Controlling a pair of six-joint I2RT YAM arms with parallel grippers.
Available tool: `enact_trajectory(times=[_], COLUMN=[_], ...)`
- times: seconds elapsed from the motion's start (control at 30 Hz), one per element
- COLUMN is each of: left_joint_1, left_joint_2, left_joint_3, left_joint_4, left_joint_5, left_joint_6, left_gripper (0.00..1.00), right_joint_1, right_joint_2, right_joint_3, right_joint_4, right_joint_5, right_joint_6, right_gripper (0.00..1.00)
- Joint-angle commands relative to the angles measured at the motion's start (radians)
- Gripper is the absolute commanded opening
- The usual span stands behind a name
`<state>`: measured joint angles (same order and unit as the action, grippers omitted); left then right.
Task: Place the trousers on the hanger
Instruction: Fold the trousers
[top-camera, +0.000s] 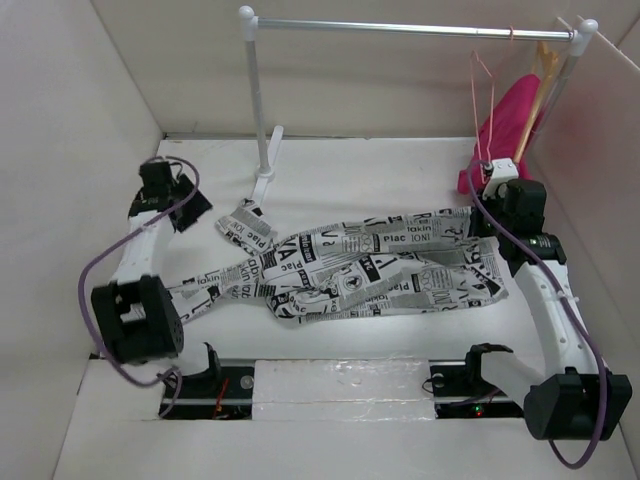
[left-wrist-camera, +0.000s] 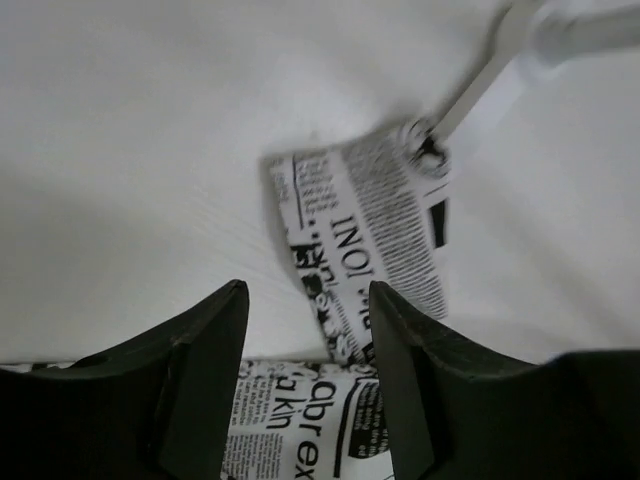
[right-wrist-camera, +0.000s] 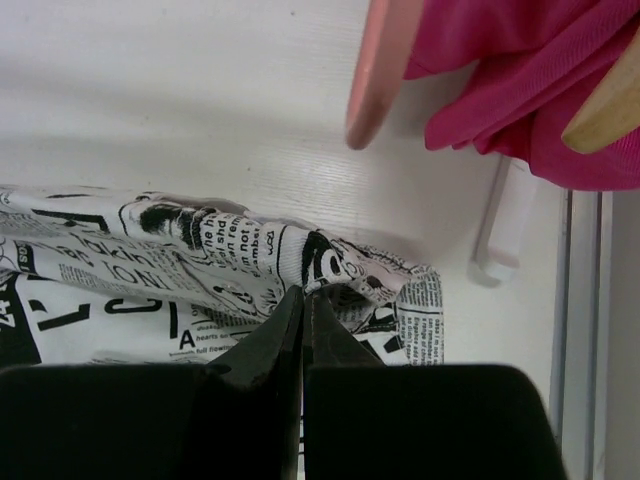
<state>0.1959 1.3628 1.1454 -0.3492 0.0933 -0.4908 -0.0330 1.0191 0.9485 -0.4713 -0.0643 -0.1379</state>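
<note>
Top view: bright, even light from overhead. The white table is close to washed out, with a glare patch on the glossy strip at its near edge and soft shadows under the trousers.

Left wrist view: soft throughout, print smeared, left gripper a dark blur.

Right wrist view: print sharp, right gripper black and underexposed.

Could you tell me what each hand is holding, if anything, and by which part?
The right hand pinches the trousers by a bunched fold at their waist end. The left hand is open, holding nothing.
</note>
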Motion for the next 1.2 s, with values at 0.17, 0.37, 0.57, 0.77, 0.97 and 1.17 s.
enact_trajectory(times=[0.17, 0.37, 0.57, 0.77, 0.97, 1.17], left_joint_1=[-0.007, -0.027, -0.036, -0.036, -0.015, 0.011], left_joint_2=[0.301, 0.456, 0.522, 0.429, 0.005, -0.309], left_joint_3=[-0.099, -0.064, -0.032, 0.023, 0.028, 0.036], left_joint_4=[0.099, 0.144, 0.193, 0.173, 0.086, 0.044], left_joint_5=[0.243, 0.206, 0.122, 0.043, -0.117, -0.262], left_joint_6=[0.049, 0.034, -0.006, -0.023, -0.046, -0.071], left_gripper=[0.64, 0.65, 0.17, 0.00, 0.00, 0.00], right_joint_1=[-0.007, 0.002, 0.002, 0.012, 0.012, 0.001], right_joint_2=[-0.050, -0.092, -0.093, -0.094, -0.114, -0.087], right_joint_3=[-0.068, -0.145, -0.128, -0.068, 0.005, 0.001], right_joint_4=[0.100, 0.100, 0.088, 0.054, -0.068, -0.063], right_joint_5=[-0.101, -0.164, -0.161, -0.164, -0.082, 0.092], right_joint_6=[-0.002, -0.002, -0.006, -0.017, -0.038, -0.017], right_gripper=[0.00, 0.00, 0.00, 0.00, 0.00, 0.00])
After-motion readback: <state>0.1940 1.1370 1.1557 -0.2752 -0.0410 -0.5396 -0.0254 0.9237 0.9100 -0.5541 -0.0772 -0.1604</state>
